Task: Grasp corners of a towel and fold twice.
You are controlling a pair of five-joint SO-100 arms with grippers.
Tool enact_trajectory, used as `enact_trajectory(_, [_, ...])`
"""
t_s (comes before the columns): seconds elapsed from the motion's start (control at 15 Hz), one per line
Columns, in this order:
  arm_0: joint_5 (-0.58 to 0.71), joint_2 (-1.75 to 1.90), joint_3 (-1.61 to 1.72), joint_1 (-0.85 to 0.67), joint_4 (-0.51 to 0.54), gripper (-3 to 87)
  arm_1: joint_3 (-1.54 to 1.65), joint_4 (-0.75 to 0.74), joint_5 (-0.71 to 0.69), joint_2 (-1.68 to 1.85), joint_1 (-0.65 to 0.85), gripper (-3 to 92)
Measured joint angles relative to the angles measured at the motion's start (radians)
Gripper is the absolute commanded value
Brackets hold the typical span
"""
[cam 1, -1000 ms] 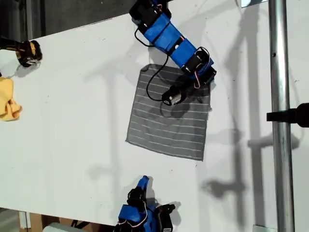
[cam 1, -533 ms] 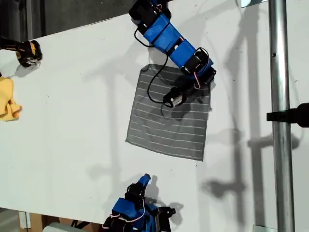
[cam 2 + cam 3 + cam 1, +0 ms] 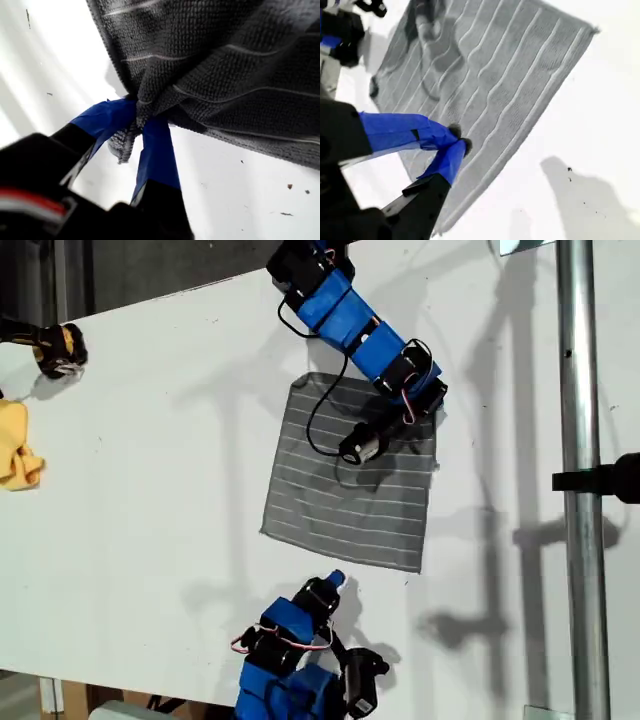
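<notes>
The grey striped towel [image 3: 345,490] lies mostly flat on the white table [image 3: 150,490]. My first gripper [image 3: 140,120] is shut on one corner [image 3: 122,145], and the cloth [image 3: 225,75] bunches up around its blue fingers. In the exterior view this gripper [image 3: 425,410] sits at the towel's upper right corner, under the arm reaching in from the top. My second gripper [image 3: 335,582] comes from the bottom and hovers just short of the towel's near edge. Its blue fingertips [image 3: 452,150] are shut with nothing between them.
A yellow cloth [image 3: 15,445] lies at the exterior view's left edge, with a black and yellow object [image 3: 60,348] above it. A vertical metal pole [image 3: 578,480] with a black clamp [image 3: 605,480] stands at the exterior view's right.
The second arm has swung up and to the exterior view's right, bringing its gripper close to the towel's near edge. The first arm has hardly moved.
</notes>
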Motion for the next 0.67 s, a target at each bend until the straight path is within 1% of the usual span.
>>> enact_trajectory(0.33, [0.1,-0.288,-0.345,0.132,0.092,-1.6,0.0,0.0,0.0,0.0,0.0,-0.1])
enact_trajectory(0.6, [0.1,-0.321,-0.428,0.183,0.11,-1.5,0.0,0.0,0.0,0.0,0.0,-0.1])
enact_trajectory(0.67, [0.08,-0.321,-0.428,0.183,0.117,2.1,0.0,0.0,0.0,-0.002,0.0,-0.1])
